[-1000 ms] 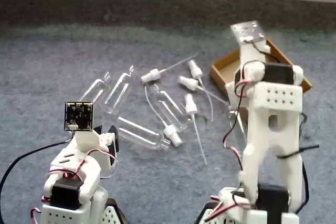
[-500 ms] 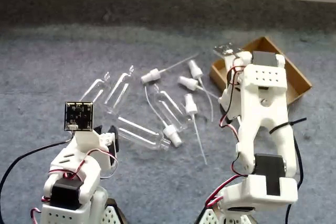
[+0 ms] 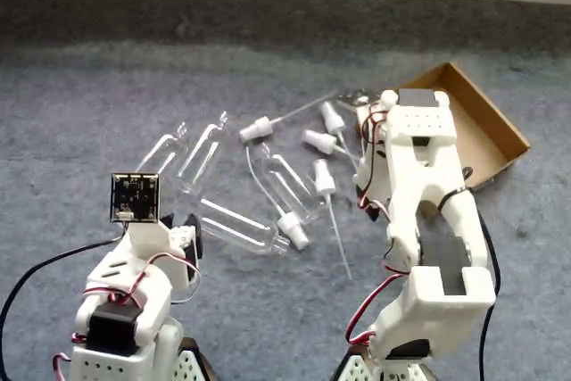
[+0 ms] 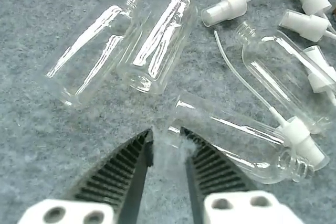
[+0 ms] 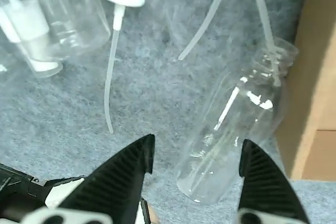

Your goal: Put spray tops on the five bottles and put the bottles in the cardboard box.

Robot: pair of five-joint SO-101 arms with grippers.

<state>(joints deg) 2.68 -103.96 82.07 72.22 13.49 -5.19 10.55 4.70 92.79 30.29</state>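
Over the last second your right arm [image 3: 419, 158] swung down from its raised pose above the brown cardboard box [image 3: 486, 127] and folded low over the grey felt-covered table [image 3: 107, 86], just at the box's near-left wall, while your left arm [image 3: 134, 265] did not shift at all. That descent set the right gripper [image 5: 197, 150] over one clear cylindrical plastic bottle [image 5: 236, 124]: its black ribbed jaws stood wide apart, one on each side of the body, with nothing pinched yet. I judged this to be the approach to a pick, with closing on the body as your next step. That bottle lay on its side on the table, uncapped, right beside the cardboard wall, its threaded mouth pointing away from the gripper and a thin translucent dip tube [image 5: 262, 14] crossing in front of the neck. Your left gripper [image 4: 165, 135] hung empty, jaws only a narrow gap apart, just short of the base of another clear bottle [image 4: 236, 140]. The white plastic spray tops [image 3: 323, 176] lay loose among the bottles, none looked screwed on, and the visible part of the box held no bottle, so I judged the task barely begun
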